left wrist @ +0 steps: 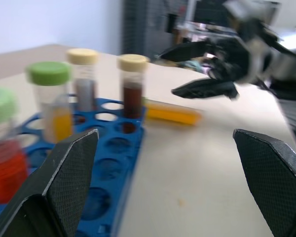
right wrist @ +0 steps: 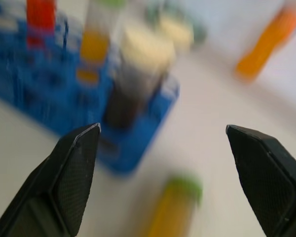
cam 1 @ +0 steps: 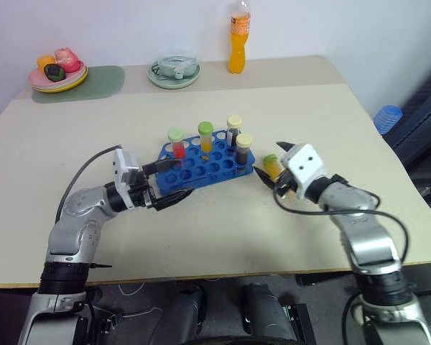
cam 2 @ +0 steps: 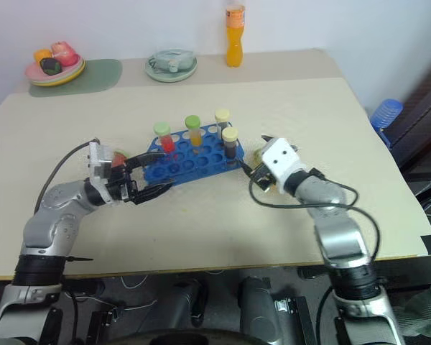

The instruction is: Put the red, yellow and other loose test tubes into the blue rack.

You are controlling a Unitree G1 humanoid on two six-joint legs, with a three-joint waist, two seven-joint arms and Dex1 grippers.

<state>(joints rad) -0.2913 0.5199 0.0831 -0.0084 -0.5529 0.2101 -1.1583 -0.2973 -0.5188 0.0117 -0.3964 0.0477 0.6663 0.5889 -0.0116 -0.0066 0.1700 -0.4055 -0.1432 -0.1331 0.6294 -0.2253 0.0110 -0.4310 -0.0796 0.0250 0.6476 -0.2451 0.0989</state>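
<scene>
Four tubes stand in the blue rack [cam 1: 205,164]. A yellow tube [cam 1: 271,166] lies on the worktop [cam 1: 223,230] beside it. Left hand [cam 1: 174,181] and right hand [cam 1: 271,172] both have fingers apart, holding nothing.

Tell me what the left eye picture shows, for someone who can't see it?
A blue rack holds four capped test tubes, between two open robot grippers, left gripper and right gripper. One yellow tube lies loose on the table.

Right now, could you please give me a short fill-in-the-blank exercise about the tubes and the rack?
1. The number of tubes standing in the blue rack is ____.
2. The loose yellow tube lying on the table has a ____ cap.
3. The red tube in the rack has a ____ cap.
4. The right gripper above the loose tube is ____.

Missing words: four; green; green; open
</scene>
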